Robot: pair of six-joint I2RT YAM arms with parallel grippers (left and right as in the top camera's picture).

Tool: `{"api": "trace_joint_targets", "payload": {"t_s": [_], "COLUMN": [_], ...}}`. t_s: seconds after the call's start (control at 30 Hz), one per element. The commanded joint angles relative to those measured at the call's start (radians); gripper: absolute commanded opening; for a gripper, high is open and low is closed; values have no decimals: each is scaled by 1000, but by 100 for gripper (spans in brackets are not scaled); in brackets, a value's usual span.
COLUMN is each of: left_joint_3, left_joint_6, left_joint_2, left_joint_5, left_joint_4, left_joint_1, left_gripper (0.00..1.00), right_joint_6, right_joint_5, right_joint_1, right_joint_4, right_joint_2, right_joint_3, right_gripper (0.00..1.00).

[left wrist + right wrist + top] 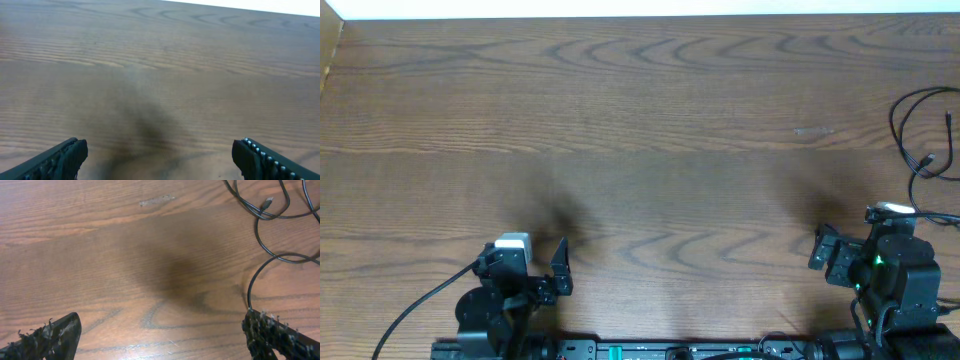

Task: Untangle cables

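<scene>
Thin black cables (918, 128) lie in loose loops at the table's far right edge, one small plug end (927, 160) pointing inward. The right wrist view has these cables (260, 217) at its top right, with a silvery plug (268, 201). One strand (252, 280) curves down to the tip of the right-hand finger (270, 335); whether it touches I cannot tell. My right gripper (876, 240) (162, 335) is open and empty, just in front of the loops. My left gripper (523, 262) (160, 160) is open over bare wood, far from the cables.
The wooden table (640, 130) stretches across the view, with a pale strip along its far edge. A small light scuff (156, 200) marks the wood left of the cables. A thick black arm cable (420, 305) trails off at the bottom left.
</scene>
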Motion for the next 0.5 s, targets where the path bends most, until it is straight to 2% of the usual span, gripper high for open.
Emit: {"api": "trace_joint_targets", "payload": {"t_s": [0.0,0.47], "left_joint_3": [-40,-159], "left_joint_6": [21,24], "left_joint_2": [-8,-8], "left_joint_5": [-13,-33], "left_joint_4": [59,236], "left_joint_1": [2,3], "left_gripper": [98,98], "right_joint_6": [2,2], "right_joint_5": [12,12], "right_joint_1": [6,6], "right_joint_4": [-2,-2], "right_joint_2": [-4,-4], "right_joint_3": [-6,-6], "right_gripper": [99,99]}}
